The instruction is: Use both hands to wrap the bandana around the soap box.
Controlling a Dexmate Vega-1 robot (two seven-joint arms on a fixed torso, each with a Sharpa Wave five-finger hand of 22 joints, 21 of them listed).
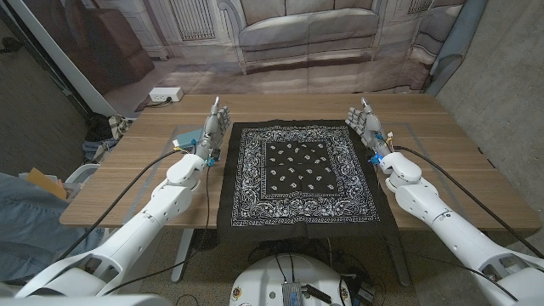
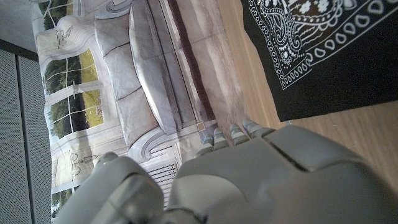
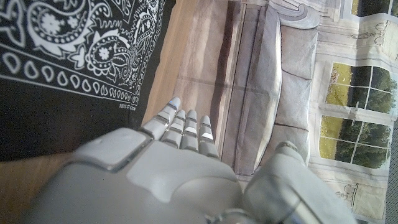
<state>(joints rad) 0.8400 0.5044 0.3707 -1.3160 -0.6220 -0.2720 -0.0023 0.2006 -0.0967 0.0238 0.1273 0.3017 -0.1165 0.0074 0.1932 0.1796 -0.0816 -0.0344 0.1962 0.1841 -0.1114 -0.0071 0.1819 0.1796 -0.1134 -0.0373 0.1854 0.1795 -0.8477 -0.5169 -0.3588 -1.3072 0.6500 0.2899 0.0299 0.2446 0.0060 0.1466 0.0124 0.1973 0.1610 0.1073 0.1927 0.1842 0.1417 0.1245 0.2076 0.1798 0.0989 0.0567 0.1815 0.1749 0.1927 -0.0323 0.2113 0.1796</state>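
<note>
Both hands stand beside the flat bandana [image 1: 297,172]; neither touches it.

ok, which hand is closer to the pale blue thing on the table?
Left. The left hand stands right beside the pale blue thing; the right hand is across the bandana, by its far right corner.

I find the head view evenly lit and sharp, corners darker at 7 and 11 o'clock. My wrist views blur each hand up close.
</note>
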